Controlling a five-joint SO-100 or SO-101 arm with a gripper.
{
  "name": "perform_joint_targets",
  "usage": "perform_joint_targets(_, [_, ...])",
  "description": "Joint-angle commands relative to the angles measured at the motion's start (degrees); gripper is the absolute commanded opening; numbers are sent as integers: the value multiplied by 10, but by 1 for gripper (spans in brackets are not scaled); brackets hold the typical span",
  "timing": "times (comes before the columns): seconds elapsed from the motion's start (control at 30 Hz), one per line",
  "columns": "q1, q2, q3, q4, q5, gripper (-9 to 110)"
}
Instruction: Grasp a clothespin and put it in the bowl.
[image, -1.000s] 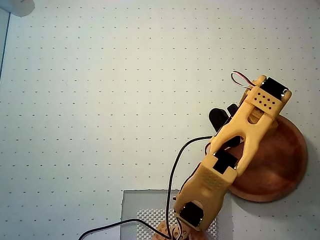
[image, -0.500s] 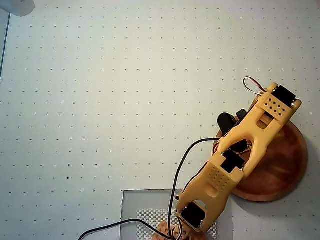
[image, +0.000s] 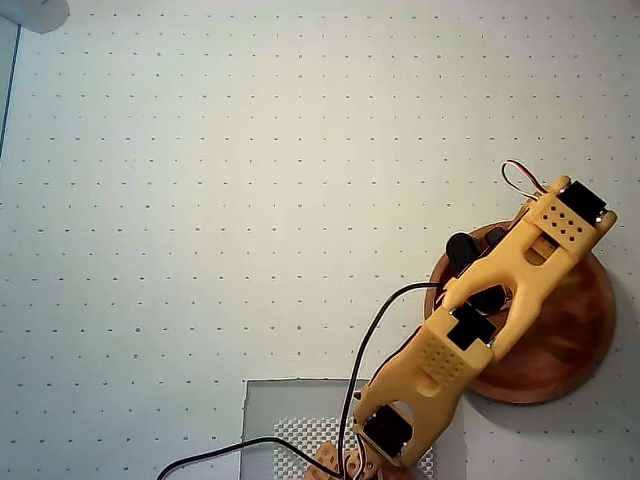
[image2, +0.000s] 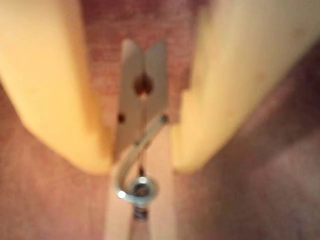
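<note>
Clothespin (image2: 142, 120) sits pinched between the hand's (image2: 142, 167) fingers, which has edged a little further over the bowl (image: 570, 345); release looks next.

Overhead bright, even, sharp; wrist view dim, blurred, perhaps misfocused.

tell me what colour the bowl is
Reddish-brown wood; the bowl shows best in the overhead view, partly under the yellow arm.
</note>
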Motion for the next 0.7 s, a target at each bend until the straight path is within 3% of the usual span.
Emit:
perform_joint_targets(0.0, [2, 26, -34, 3, -7, 7])
perform_joint_targets(0.27, [1, 27, -34, 3, -8, 22])
perform_joint_targets(0.67, [-44, 181, -29, 32, -2, 22])
